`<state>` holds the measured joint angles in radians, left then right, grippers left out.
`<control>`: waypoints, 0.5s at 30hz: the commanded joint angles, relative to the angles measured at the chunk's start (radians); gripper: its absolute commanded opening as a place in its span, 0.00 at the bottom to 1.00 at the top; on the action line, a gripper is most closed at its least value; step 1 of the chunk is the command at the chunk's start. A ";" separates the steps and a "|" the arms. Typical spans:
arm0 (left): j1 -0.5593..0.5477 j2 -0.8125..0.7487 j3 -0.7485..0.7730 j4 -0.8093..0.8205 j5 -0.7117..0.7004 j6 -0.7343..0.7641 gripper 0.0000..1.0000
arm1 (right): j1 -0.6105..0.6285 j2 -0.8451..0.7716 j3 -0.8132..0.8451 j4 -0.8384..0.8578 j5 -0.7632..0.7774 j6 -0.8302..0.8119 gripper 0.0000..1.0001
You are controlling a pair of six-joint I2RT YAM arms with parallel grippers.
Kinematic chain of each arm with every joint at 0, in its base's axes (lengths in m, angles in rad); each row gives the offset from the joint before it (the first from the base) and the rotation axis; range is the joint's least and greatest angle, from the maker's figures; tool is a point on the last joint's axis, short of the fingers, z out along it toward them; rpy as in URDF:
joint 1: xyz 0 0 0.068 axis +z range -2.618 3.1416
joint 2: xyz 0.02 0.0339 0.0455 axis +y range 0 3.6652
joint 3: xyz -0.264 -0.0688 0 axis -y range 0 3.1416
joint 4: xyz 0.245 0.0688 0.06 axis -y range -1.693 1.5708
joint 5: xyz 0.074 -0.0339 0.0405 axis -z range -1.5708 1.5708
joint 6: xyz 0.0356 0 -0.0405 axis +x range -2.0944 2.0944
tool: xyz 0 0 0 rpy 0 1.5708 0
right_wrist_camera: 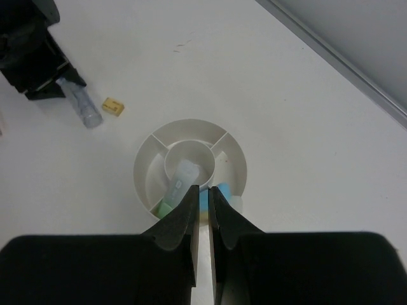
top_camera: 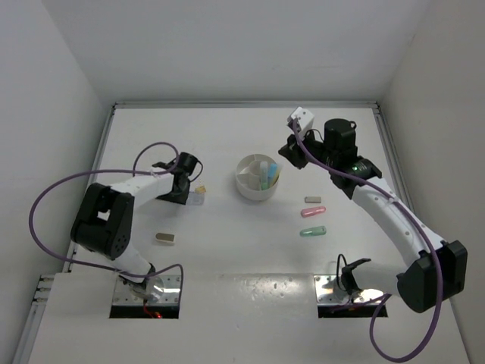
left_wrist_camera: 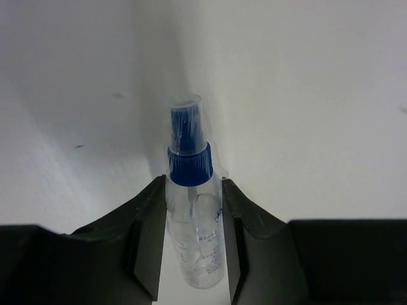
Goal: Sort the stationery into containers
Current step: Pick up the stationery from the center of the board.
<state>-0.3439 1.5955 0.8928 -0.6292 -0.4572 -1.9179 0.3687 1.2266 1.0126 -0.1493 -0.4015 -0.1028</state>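
Note:
The round white bowl stands at mid table; in the right wrist view its rim shows divided compartments holding a green marker and a light blue marker. My right gripper hovers above the bowl's right side, jaws together and empty. My left gripper is shut on the blue-clear spray bottle, which is low at the table left of the bowl. A yellowish eraser lies just beside it.
A tan eraser lies near the left arm. Right of the bowl lie a grey eraser, a pink marker and a green marker. White walls enclose the table.

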 commanded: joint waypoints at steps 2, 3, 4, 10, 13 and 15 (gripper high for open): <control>-0.012 -0.075 0.234 0.054 -0.098 0.426 0.00 | -0.014 -0.022 -0.002 0.045 -0.036 0.014 0.06; -0.027 -0.084 0.270 0.054 -0.115 0.506 0.00 | -0.014 -0.022 -0.002 0.045 -0.048 0.002 0.02; -0.044 -0.085 0.300 0.078 -0.115 0.593 0.00 | -0.014 -0.022 -0.002 0.045 -0.059 0.002 0.00; -0.141 -0.198 0.230 0.647 0.162 1.305 0.00 | -0.024 -0.022 -0.031 0.054 -0.014 -0.028 0.00; -0.119 -0.177 0.190 0.883 0.426 1.419 0.00 | -0.024 -0.022 -0.042 0.063 0.023 -0.054 0.00; -0.119 -0.138 0.190 0.999 0.561 1.462 0.00 | -0.034 -0.022 -0.042 0.063 0.023 -0.054 0.00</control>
<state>-0.4774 1.4113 1.1072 0.0708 -0.1787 -0.6796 0.3477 1.2251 0.9783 -0.1356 -0.3981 -0.1310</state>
